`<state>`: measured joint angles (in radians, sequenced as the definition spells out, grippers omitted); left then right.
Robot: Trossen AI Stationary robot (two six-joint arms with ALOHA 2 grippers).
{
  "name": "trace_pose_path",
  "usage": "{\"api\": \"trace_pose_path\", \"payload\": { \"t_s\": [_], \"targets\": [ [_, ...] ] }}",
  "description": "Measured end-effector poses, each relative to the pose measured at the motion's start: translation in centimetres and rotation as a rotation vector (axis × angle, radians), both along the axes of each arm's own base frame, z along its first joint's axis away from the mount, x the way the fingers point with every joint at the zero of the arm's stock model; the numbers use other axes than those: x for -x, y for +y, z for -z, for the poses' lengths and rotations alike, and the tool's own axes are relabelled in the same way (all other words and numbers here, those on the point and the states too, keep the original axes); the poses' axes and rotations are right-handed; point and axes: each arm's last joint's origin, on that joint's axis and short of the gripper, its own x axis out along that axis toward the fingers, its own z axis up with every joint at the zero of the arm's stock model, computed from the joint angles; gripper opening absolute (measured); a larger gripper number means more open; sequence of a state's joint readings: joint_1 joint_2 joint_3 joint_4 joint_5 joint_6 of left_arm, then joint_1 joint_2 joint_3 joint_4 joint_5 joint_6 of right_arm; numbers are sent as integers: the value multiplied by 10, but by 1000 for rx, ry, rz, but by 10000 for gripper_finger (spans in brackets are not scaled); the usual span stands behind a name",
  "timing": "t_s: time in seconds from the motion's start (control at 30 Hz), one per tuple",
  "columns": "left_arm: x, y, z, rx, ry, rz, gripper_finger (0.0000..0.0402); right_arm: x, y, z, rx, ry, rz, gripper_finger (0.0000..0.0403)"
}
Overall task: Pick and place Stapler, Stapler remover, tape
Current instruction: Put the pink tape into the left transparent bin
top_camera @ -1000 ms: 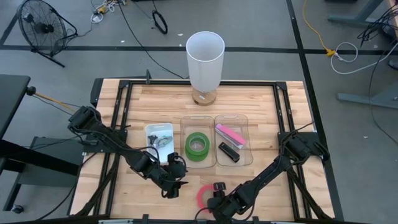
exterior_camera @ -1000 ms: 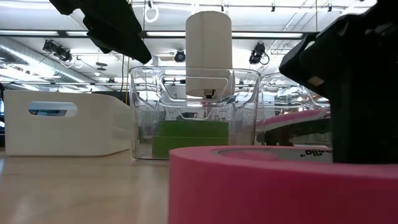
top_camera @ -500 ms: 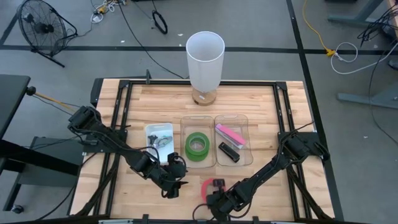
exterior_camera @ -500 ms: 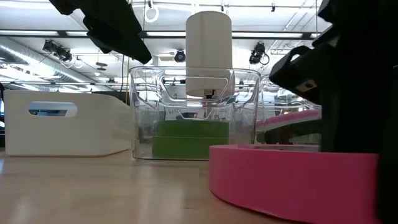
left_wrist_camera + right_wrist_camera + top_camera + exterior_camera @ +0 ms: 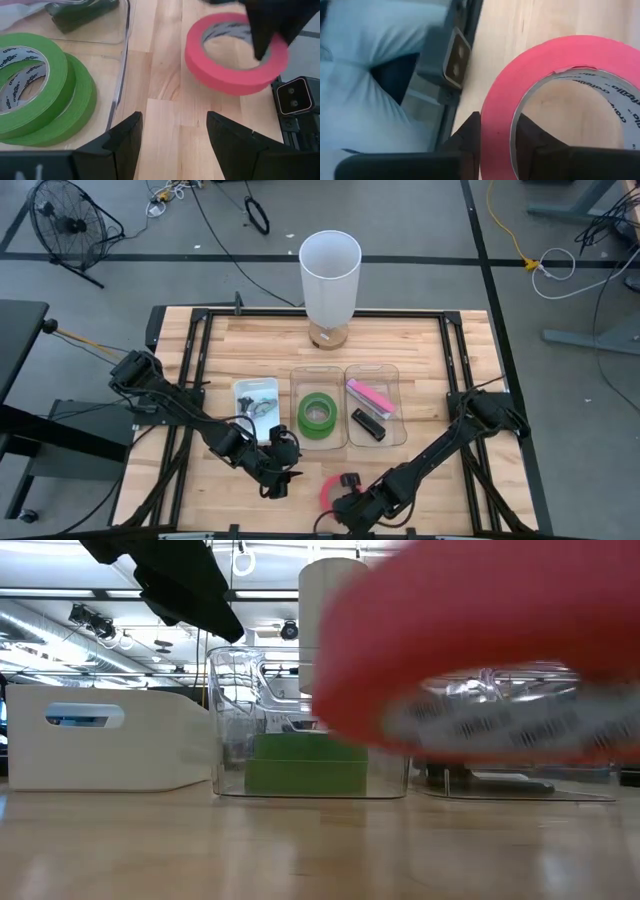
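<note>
A wooden bench (image 5: 410, 350) holds a tall white cylinder (image 5: 329, 275) at its far edge and three bins across the middle: a small white bin (image 5: 243, 392), then a clear bin (image 5: 298, 380) with two stacked green tape rolls (image 5: 37, 90), then another clear bin (image 5: 392, 395) with dark and pink items. Bare wood lies along the near edge. There the right gripper (image 5: 497, 132) pinches the rim of the pink tape roll (image 5: 328, 492), lifted clear of the wood. The left gripper (image 5: 172, 132), fingers spread wide and empty, hovers just beside it.
</note>
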<state>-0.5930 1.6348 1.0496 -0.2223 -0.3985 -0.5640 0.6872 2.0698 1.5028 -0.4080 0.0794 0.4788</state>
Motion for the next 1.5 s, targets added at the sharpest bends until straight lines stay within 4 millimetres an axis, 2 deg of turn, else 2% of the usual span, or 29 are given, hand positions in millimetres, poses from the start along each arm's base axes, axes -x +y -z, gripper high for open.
{"api": "trace_pose_path", "payload": {
  "t_s": [0.33, 0.53, 0.7, 0.9, 1.07, 1.27, 1.5],
  "targets": [
    [0, 0, 0, -1, 0, 0, 225, 3, -17, -52, -29, -127, -10, 65],
    [0, 0, 0, -1, 0, 0, 225, -4, -47, -85, -13, -218, 14, 65],
    [0, 0, 0, -1, 0, 0, 225, -20, -87, -101, 8, -268, 82, 65],
    [0, 0, 0, -7, 0, 5, 225, -45, -146, -105, -9, -273, 155, 65],
    [0, 0, 0, -8, 0, 6, 225, -54, -185, -102, 5, -235, 243, 65],
    [1, 1, 1, -16, 10, 7, 225, -55, -203, -100, -12, -192, 276, 65],
    [1, 1, 1, -18, 13, 6, 225, -54, -207, -97, 21, -163, 300, 65]
  ]
}}
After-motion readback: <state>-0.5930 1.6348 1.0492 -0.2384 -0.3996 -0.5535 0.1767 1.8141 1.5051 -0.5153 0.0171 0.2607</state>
